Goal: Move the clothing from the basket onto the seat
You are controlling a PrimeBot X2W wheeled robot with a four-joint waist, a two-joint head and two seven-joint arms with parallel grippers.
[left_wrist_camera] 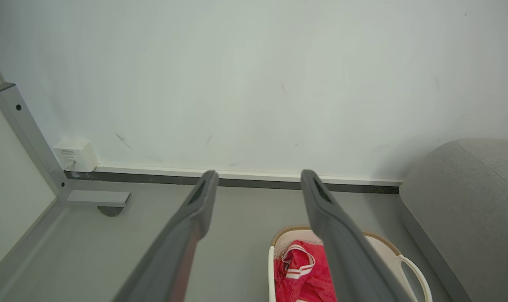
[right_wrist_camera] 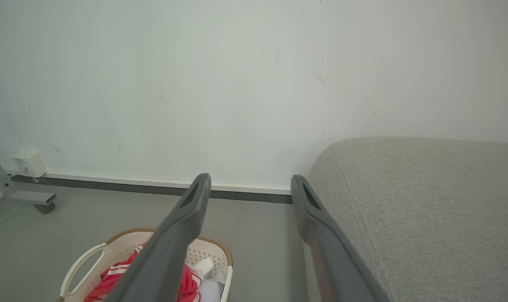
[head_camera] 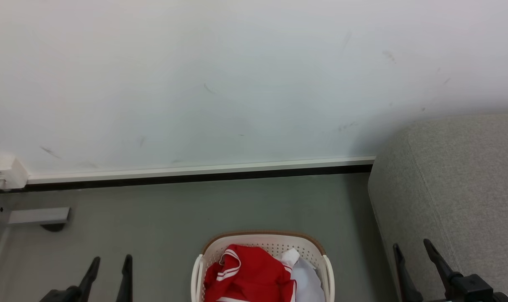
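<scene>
The red clothing [head_camera: 250,272] lies bunched in the basket [head_camera: 260,235] on the floor [head_camera: 153,218], beside a pale sheet [head_camera: 306,279]. The seat [head_camera: 459,188] stands just right of the basket. The left tool [head_camera: 112,262] and the right tool [head_camera: 411,247] hover with fingers apart, holding nothing.

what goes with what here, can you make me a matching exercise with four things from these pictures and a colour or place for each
Things
1. clothing
2. basket
3. seat
4. wall box

Colour or place
A. grey, at the right
B. low on the wall, far left
C. red with white stripes
D. cream-white with a brown rim

Pairs: 1-C, 2-D, 3-A, 4-B
</scene>
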